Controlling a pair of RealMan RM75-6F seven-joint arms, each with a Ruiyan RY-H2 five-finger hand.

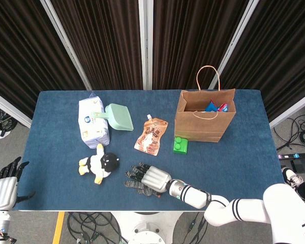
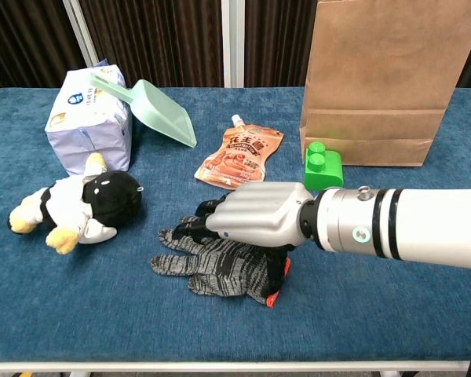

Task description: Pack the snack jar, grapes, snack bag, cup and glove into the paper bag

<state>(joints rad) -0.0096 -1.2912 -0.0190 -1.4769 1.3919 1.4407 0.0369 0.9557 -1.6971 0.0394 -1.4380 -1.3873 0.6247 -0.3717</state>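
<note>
A grey knit glove (image 2: 190,265) with an orange cuff lies flat near the table's front edge, also visible in the head view (image 1: 131,179). My right hand (image 2: 259,214) rests palm down on top of it, fingers stretched out over the glove's fingers; its thumb is by the cuff. The same hand shows in the head view (image 1: 153,178). The brown paper bag (image 1: 203,124) stands upright at the back right, with blue and red packaging (image 1: 214,107) showing inside. My left hand (image 1: 3,187) hangs off the table's left front corner, fingers apart, holding nothing.
An orange spouted pouch (image 2: 239,157) lies mid-table. A green brick (image 2: 323,166) sits in front of the bag (image 2: 385,78). A tissue pack (image 2: 90,118) with a mint scoop (image 2: 161,110) and a plush toy (image 2: 78,204) are on the left.
</note>
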